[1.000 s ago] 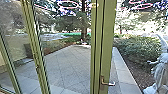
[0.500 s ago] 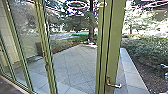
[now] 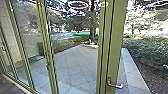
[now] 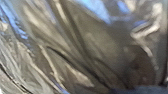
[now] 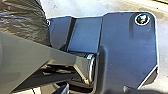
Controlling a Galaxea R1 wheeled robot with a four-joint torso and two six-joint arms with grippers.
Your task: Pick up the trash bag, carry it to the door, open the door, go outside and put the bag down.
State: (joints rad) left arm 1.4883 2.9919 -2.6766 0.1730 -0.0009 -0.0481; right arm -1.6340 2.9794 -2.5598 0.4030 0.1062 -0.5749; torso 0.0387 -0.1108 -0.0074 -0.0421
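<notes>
The door's green frame (image 3: pixel 112 45) stands upright right of centre in the head view, with its metal lever handle (image 3: pixel 115 86) low on it. Whether this door is latched I cannot tell. Shiny, crumpled dark plastic of the trash bag (image 4: pixel 100 45) lies close up in the left wrist view. Part of the trash bag (image 5: pixel 25 20) also appears in the right wrist view, beside the robot's own dark base. How my two grippers stand, and what holds the bag, I cannot make out.
Glass panels with green frames (image 3: pixel 47 57) run along the left. Beyond the glass lies a paved yard (image 3: pixel 75 65), with a pale stone edge (image 3: pixel 133 72) and bushes (image 3: pixel 147 50) on the right. A tree trunk (image 3: pixel 92 35) rises farther back.
The camera has turned slightly left, bringing more glass panels and some indoor floor into the head view. The door frame and its handle look otherwise the same.
</notes>
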